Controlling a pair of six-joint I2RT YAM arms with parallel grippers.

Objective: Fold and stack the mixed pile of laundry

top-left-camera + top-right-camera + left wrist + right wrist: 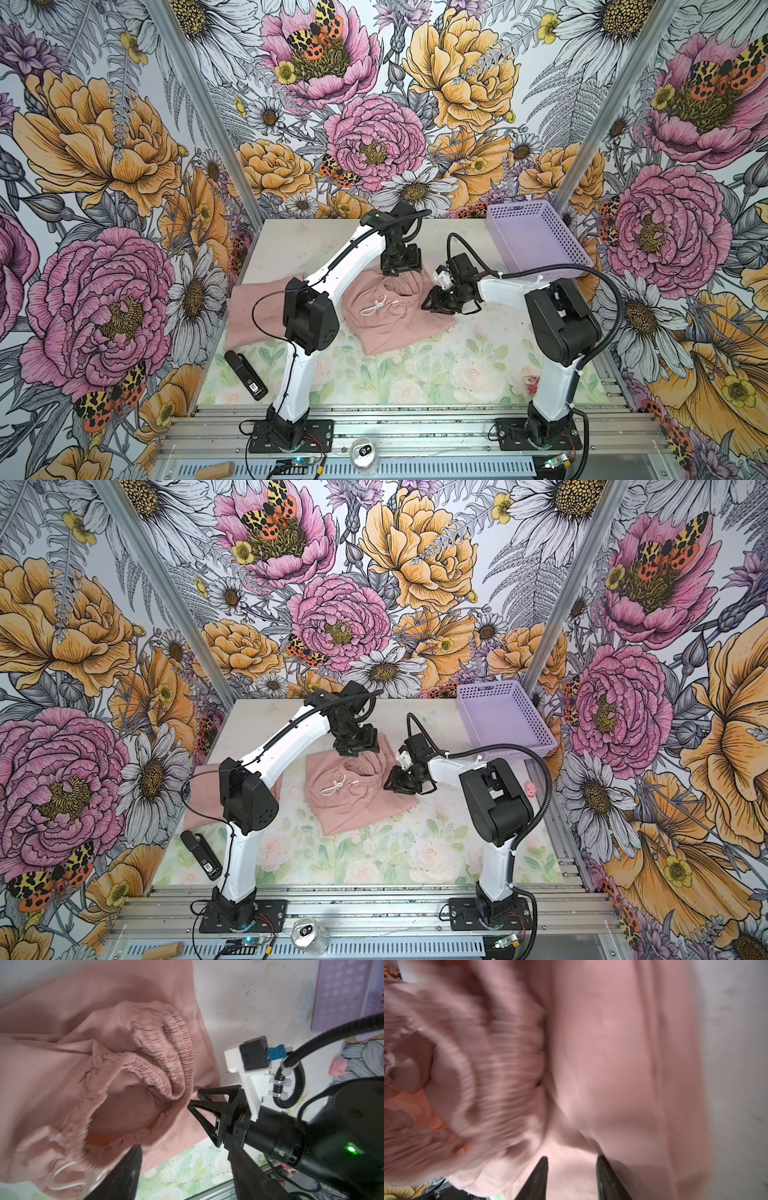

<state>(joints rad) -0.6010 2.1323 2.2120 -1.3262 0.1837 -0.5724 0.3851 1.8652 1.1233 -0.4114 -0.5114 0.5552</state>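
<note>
Pink shorts [390, 328] lie crumpled mid-desk [457, 365], their waistband [166, 1059] gaping. Your left pincer [401, 271] hangs open over their far edge. Your right pincer [193, 1098] pinches the waistband's right end. A folded pink garment [257, 311] lies at the left.

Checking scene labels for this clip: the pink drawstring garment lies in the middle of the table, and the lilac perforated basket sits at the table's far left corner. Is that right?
Not quite. The lilac perforated basket sits at the far right corner of the table, not the far left, as both top views show. The rest holds: the pink drawstring garment does lie in the middle of the table.
</note>
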